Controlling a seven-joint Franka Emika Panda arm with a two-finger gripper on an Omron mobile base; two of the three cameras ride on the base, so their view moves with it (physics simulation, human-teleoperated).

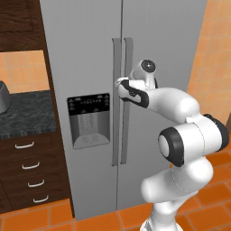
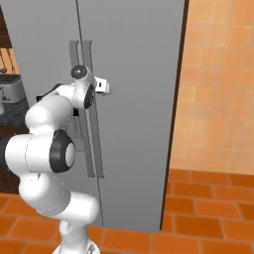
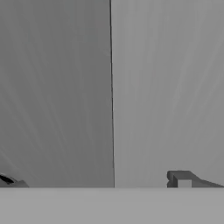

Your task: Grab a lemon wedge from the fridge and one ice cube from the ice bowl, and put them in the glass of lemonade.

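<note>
Tall light-grey two-door fridge [image 1: 90,58] stands upright and shut, long vertical handles [image 1: 122,99] at its centre seam; gripper [image 3: 96,183] gapes wide, holding nothing.

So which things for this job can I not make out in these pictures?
- Fridge inside, with any lemon wedge: both doors shut in the base views.
- Gripper: hand view shows just the fingertips by the door seam.
- Right handle: partly behind the arm, left base view.
- Toaster: cut off at the right base view's left edge.
</note>
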